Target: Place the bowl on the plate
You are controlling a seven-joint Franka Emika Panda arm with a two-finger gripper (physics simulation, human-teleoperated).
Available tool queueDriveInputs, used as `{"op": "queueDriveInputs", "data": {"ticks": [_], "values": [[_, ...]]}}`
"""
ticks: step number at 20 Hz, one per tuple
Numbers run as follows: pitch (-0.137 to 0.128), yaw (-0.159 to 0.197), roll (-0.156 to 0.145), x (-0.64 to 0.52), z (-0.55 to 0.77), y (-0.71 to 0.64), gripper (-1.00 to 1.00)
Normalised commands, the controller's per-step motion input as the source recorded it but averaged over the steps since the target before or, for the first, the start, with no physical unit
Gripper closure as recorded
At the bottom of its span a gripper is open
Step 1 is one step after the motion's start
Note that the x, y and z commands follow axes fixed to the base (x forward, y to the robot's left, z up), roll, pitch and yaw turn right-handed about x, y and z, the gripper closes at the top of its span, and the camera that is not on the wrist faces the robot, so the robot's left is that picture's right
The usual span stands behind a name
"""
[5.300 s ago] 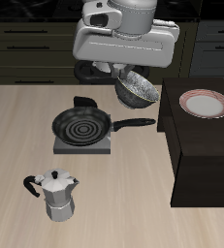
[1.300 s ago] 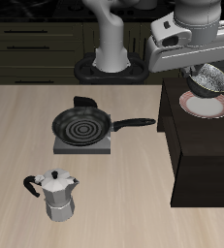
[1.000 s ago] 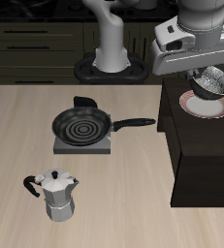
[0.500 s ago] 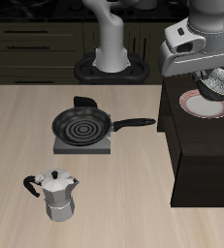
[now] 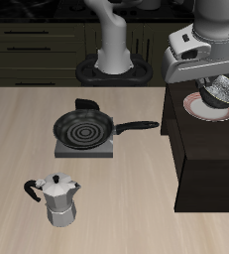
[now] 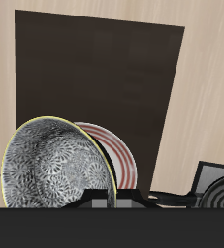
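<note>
The bowl (image 5: 220, 92), dark grey outside and speckled inside, hangs tilted in my gripper (image 5: 215, 79), just above the plate (image 5: 203, 109). The plate is white with a reddish-pink rim and lies on a dark raised block (image 5: 207, 149). My gripper is shut on the bowl's rim. In the wrist view the bowl (image 6: 53, 165) covers part of the plate (image 6: 119, 160), and the dark block (image 6: 94, 77) lies behind them. My fingertips show at the bottom of the wrist view.
A black frying pan (image 5: 84, 129) with a spiral pattern sits on a grey burner mid-table, its handle pointing toward the dark block. A moka pot (image 5: 56, 198) stands near the table's front edge. The pan also shows in the wrist view (image 6: 215, 189).
My gripper has carried the bowl from above the table, over the dark block, and lowered it toward the plate. In the last half second it sank slightly.
</note>
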Motion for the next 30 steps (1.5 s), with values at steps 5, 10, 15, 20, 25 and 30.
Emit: {"op": "queueDriveInputs", "data": {"ticks": [5,10,15,20,25,30], "values": [[0.034,0.005,0.01,-0.02,-0.22,0.08,1.0],[0.021,0.012,0.033,-0.07,-0.12,0.1,1.0],[0.007,0.017,0.01,-0.07,-0.12,0.06,1.0],[-0.003,0.068,-0.025,0.01,-0.24,0.08,1.0],[0.021,0.077,-0.016,-0.03,-0.28,0.05,1.0],[-0.004,0.026,-0.008,0.02,0.02,-0.06,-1.0]]}}
